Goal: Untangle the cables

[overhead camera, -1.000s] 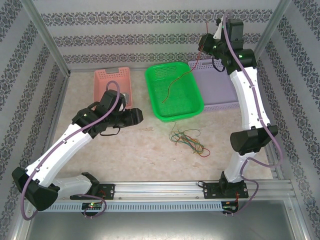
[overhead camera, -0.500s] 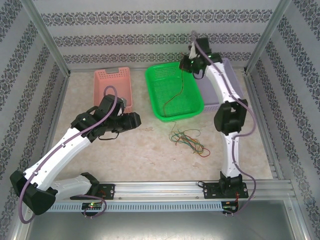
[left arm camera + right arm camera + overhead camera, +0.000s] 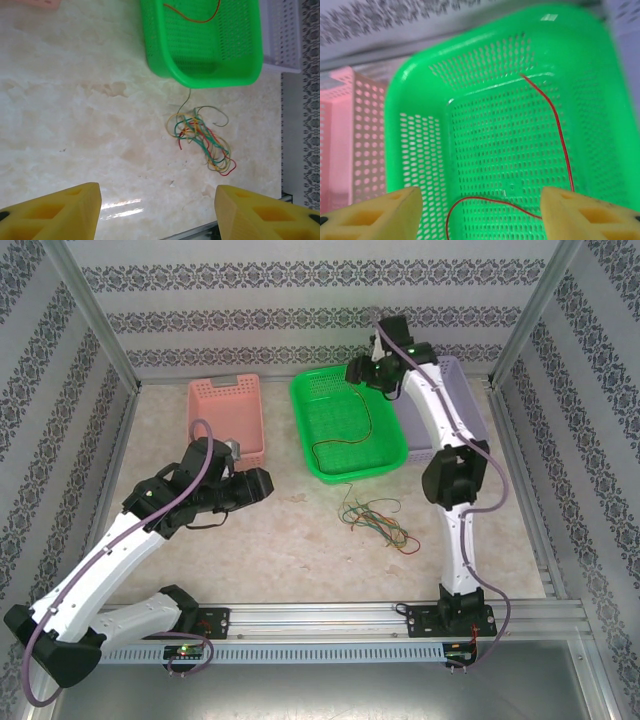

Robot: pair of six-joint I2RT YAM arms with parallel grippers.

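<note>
The left tool point(image 3: 157, 210) hangs over the marbled worktop point(image 3: 300, 540) with its yellow fingers point(image 3: 60, 207) spread wide and nothing between them. In the overhead view it point(image 3: 262, 483) sits just in front of the pink basket point(image 3: 225, 405). Ahead of it on the worktop lies the tangled bundle of cables point(image 3: 202, 140), a loose knot of red, green, yellow and orange strands. The bundle point(image 3: 375, 520) sits close in front of the green basket point(image 3: 355, 472) and touches neither tool. The right tool point(image 3: 362, 370) is raised over the far end of that basket, beside the lavender basket point(image 3: 475, 415). Seen from its wrist, the right tool point(image 3: 480, 210) also has its fingers parted and pinches nothing. A single red wire point(image 3: 560, 135) lies loose on the perforated floor of the green basket, curving along its length and then bending across it near the front wall.
</note>
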